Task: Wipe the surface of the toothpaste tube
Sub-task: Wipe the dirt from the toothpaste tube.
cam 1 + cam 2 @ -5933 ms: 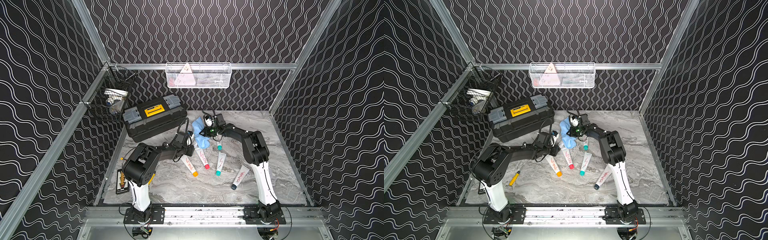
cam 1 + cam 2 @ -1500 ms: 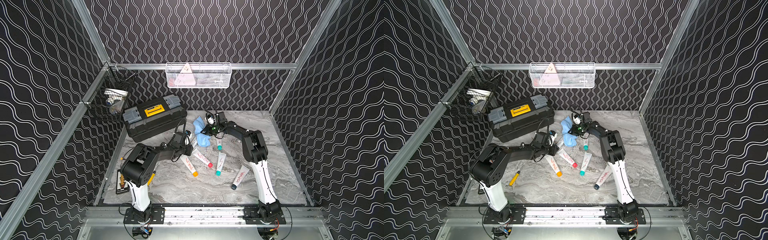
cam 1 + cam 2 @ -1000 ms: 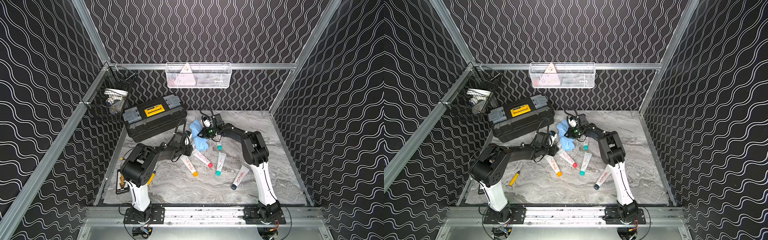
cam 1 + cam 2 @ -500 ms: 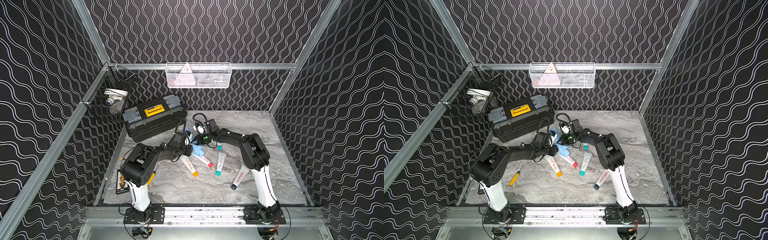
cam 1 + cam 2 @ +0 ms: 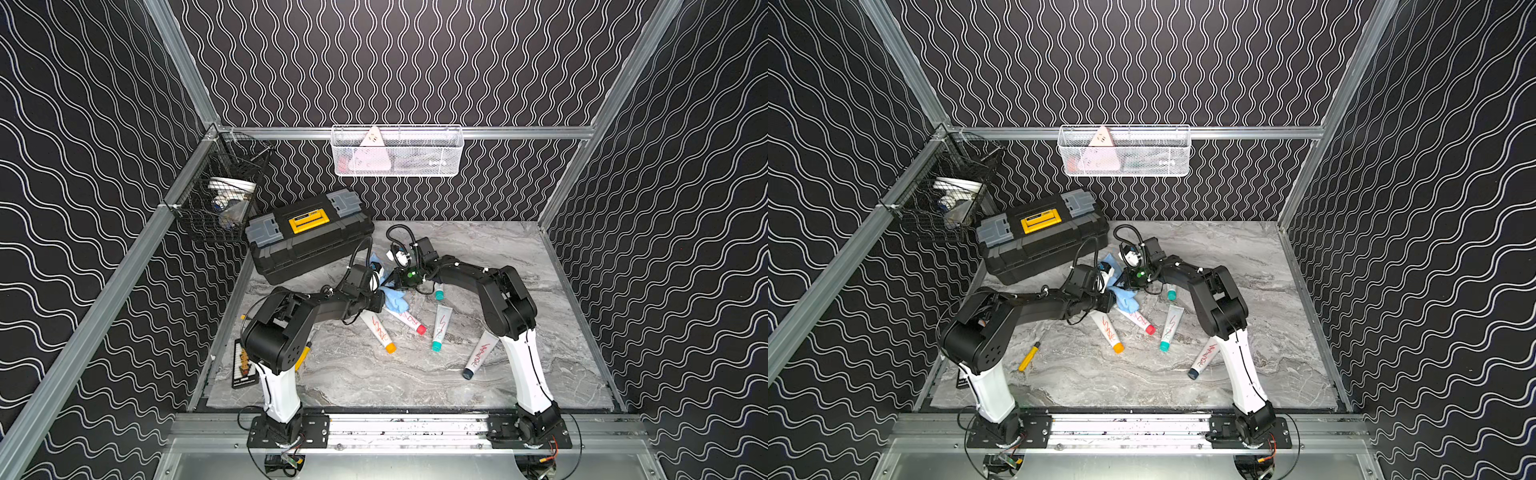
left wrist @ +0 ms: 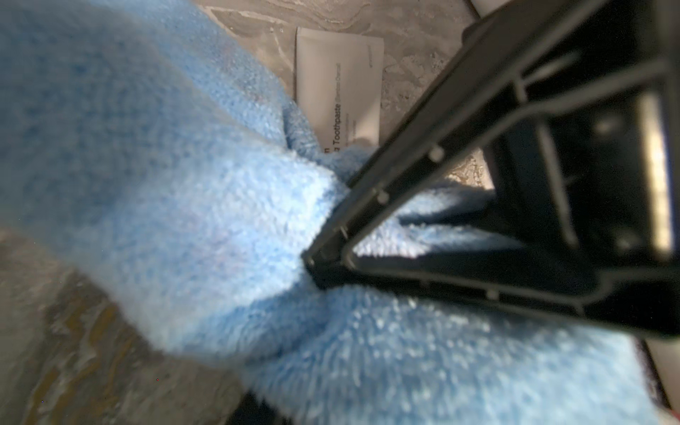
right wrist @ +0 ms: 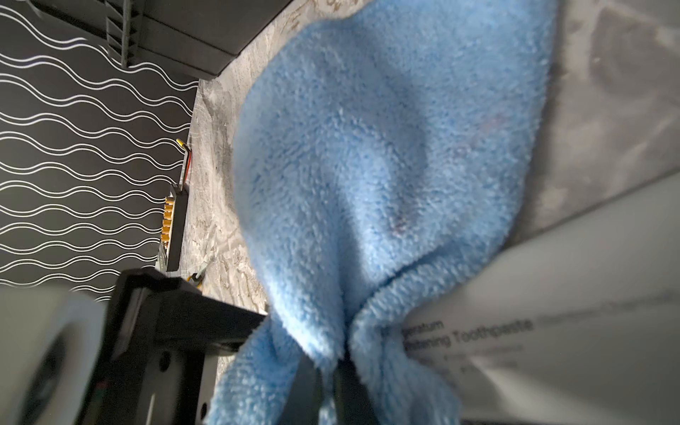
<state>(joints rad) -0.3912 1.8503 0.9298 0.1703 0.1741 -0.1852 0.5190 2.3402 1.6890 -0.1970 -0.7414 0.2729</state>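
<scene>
The toothpaste tube [image 5: 405, 319] is a soft white tube with red scribble along its side and a round red cap. It lies flat near the middle of the bench [image 5: 374, 386], a grey slab veined like marble. Its uncapped end runs in under a fluffy light-blue cloth [image 5: 395, 300] that is bunched in a loose heap over it.

The right hand [image 7: 329, 371] is clamped tight on a fold of that cloth. Its black skeletal fingers meet at the tips, with the pile puffing out on both sides.

The left hand [image 5: 380, 302] sits at the cloth's edge. Its fingers are buried in the pile and still partly open, and what they pinch, if anything, is hidden.

In the right wrist view the cloth laps onto a smooth white tube side [image 7: 552, 331] printed "Toothpaste". I cannot tell whether it is this same tube.

An orange-capped tube [image 5: 377, 330] lies just beside the toothpaste tube on one side, and a teal-capped tube [image 5: 441, 326] lies on the other. A dark-capped tube [image 5: 478, 353] lies farther out, by the right arm.

A black hard-plastic toolbox [image 5: 309, 241] with a yellow handle stands at the back left of the bench. Above it, a white mesh basket [image 5: 397, 151] hangs on the back rail.
</scene>
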